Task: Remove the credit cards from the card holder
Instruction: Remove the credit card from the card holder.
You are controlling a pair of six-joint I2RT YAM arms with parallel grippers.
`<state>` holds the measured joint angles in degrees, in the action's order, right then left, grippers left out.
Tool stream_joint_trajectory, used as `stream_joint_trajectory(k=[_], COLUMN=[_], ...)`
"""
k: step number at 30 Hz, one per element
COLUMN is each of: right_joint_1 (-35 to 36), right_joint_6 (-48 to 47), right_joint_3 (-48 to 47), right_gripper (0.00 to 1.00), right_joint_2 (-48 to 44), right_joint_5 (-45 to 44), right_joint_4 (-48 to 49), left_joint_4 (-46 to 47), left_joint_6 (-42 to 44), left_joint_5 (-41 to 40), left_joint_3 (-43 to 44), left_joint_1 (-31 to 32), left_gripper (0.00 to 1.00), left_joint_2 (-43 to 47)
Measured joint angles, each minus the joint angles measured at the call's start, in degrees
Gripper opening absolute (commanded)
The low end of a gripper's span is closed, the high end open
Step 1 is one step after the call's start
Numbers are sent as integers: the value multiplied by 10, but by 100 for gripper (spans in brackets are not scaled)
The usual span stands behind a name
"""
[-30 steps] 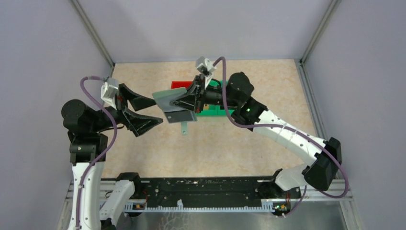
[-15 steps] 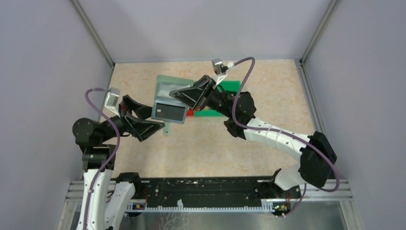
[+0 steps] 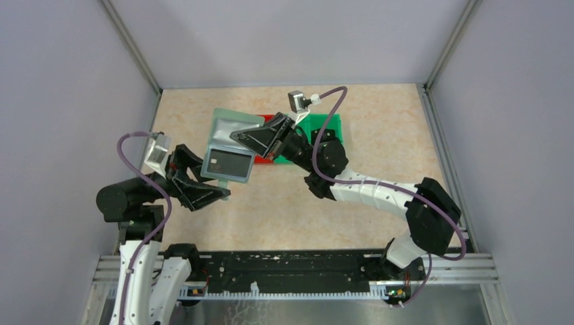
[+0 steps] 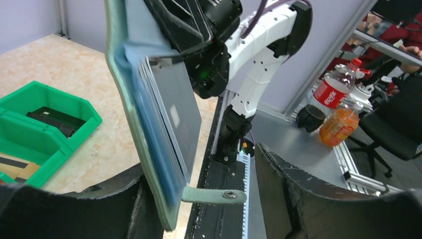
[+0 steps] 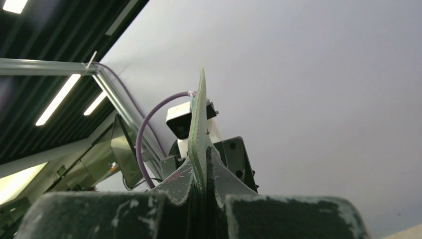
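Observation:
The grey-green card holder (image 3: 232, 128) hangs open in the air, with my right gripper (image 3: 260, 139) shut on its upper flap; the right wrist view shows that flap edge-on (image 5: 199, 114) pinched between the jaws (image 5: 205, 167). A dark grey credit card (image 3: 230, 163) sits in the pale blue pocket side, seen close in the left wrist view (image 4: 180, 114). My left gripper (image 3: 213, 179) is open around the holder's lower edge (image 4: 130, 99). Its left finger (image 4: 114, 199) is close against the holder's back. The right finger (image 4: 288, 189) stands well apart, and the closing tab (image 4: 214, 195) sticks out between them.
A green bin (image 3: 326, 128) and a red bin (image 3: 269, 119) stand on the table behind the holder, partly hidden by the right arm. The left wrist view shows green bins (image 4: 45, 124) with dark contents. The black rail (image 3: 291, 267) runs along the near edge.
The right arm turned the open holder and raised it a little. The left gripper came in around the holder's lower edge and its jaws have narrowed.

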<state>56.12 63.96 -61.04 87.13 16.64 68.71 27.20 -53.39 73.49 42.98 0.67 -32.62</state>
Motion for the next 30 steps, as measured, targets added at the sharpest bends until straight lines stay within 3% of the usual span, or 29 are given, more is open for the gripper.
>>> stream_joint_trajectory(k=[2,5,6,17,24,30], right_joint_1=[0,0,0,6,9,15], right_joint_6=[9,22,27,43,47,49], right_joint_3=[0,0,0,8,8,10], right_gripper=[0,0,0,0,0,0], right_joint_2=[0,0,1,4,9,12], right_joint_5=[-3,-7,-7,-12,-12,-14], right_joint_4=[12,28,32,56,60,70], left_joint_4=[14,27,28,26,29,33], left_joint_6=[-6,-10,-8,-11,-12,-13], left_joint_5=[15,26,26,8,18,17], left_joint_3=[-3,-5,-5,-1,0,0], left_joint_1=[0,0,0,0,0,0], left_gripper=[61,35,32,41,31,35], left_joint_2=[2,7,7,-7,-2,-2])
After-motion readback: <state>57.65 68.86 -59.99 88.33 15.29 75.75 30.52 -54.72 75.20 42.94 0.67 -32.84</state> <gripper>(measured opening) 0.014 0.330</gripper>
